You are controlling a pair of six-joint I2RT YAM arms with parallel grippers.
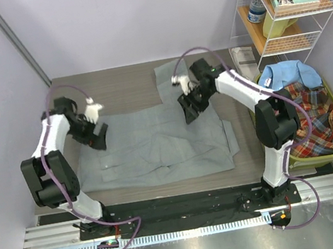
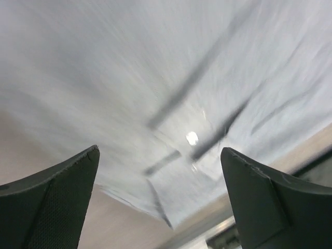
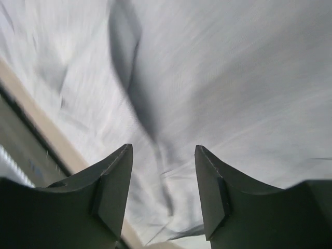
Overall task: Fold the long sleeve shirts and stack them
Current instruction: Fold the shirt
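— Where is the grey shirt (image 1: 157, 145)?
— Spread on the table (image 1: 109, 86), with one part reaching toward the back edge.
— The pincers?
— The left pincer (image 1: 99, 135) is over the shirt's left edge, jaws wide apart and empty. The right pincer (image 1: 189, 113) is over its upper right part, jaws apart with nothing between them.
— The other shirts?
— The blue shirt (image 1: 286, 74) and plaid shirt (image 1: 322, 117) are heaped in the basket (image 1: 300, 156) at the right.

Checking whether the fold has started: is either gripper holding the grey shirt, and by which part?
Nothing is held. The left gripper and right gripper both stand open above the grey shirt, with no cloth between the jaws.
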